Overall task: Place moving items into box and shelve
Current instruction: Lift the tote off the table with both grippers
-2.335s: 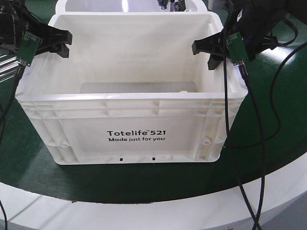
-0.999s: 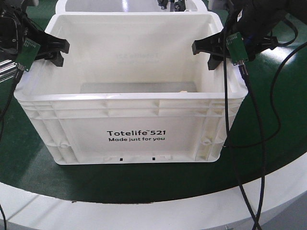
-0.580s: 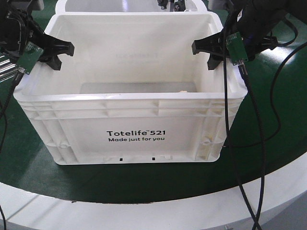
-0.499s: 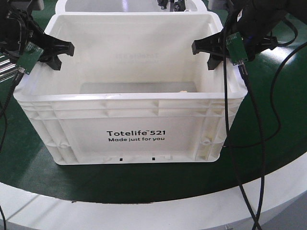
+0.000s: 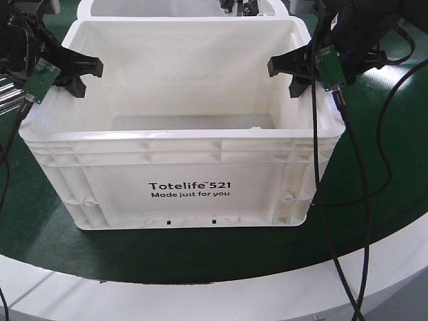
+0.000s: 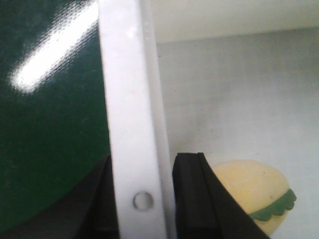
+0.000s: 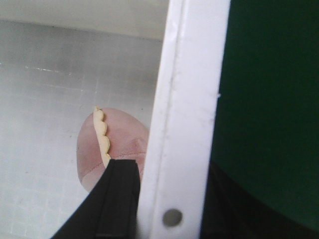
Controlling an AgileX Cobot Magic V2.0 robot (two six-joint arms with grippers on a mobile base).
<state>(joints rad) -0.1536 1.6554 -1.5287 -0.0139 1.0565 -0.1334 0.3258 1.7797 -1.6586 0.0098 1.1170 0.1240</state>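
On the green table (image 5: pixel 381 221), ribbed white box (image 5: pixel 190 157), left gripper (image 5: pixel 88 78) and right gripper (image 5: pixel 281 79) tight on its rims

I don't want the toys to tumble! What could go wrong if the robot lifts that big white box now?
The left pincer and right pincer each pinch only a thin side wall of the Totelife crate, so it might slip. If one arm rises faster, the crate could tilt, and the loose cream-yellow toy and pink toy inside could roll about.
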